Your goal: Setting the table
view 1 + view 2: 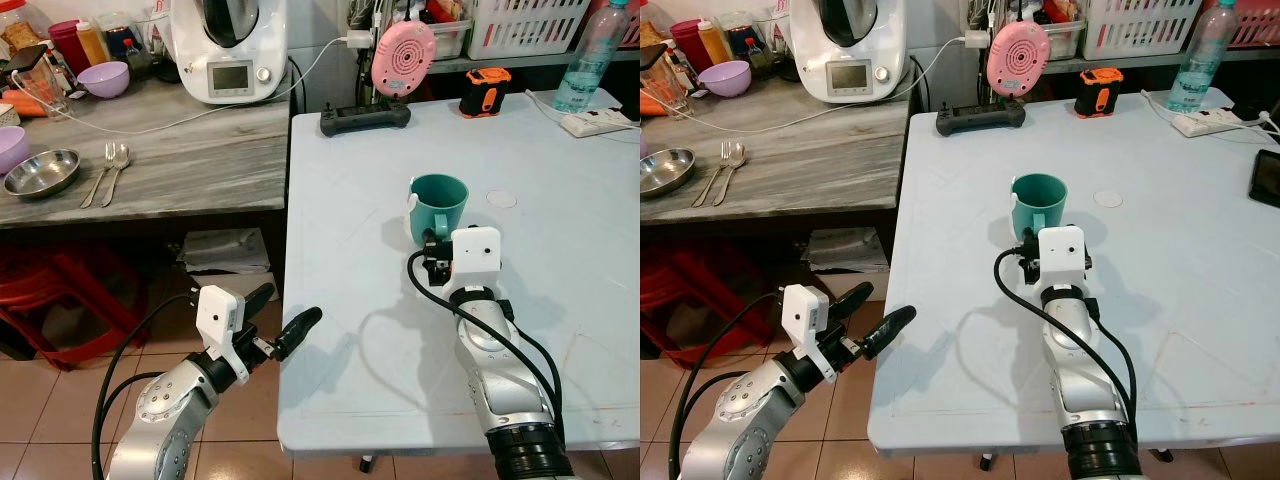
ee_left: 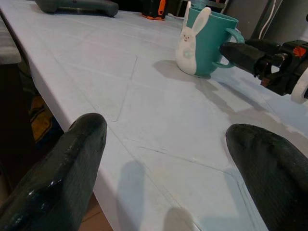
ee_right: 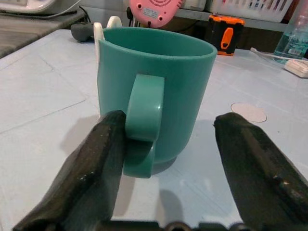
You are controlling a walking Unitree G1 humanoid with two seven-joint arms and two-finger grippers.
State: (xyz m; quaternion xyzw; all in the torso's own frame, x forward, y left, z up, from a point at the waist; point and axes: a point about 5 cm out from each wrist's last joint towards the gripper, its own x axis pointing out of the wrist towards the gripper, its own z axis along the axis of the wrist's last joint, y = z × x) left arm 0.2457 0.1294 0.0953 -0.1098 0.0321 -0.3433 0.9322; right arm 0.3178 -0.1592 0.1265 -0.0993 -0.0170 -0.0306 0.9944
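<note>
**On the pale table: fingers spread around the teal mug's handle**

Near the table's middle, the right gripper [image 3: 168, 144] has its fingers spread, one against the handle of the upright teal mug [image 3: 159, 91], the other apart from it. The head camera mostly hides the second finger behind the white wrist block. A white rabbit figure [image 2: 188, 41] sits on the mug's far side. The left gripper [image 1: 283, 318] hangs wide open at the table [image 1: 330, 200] edge, its fingertips visible in its wrist view.
</note>
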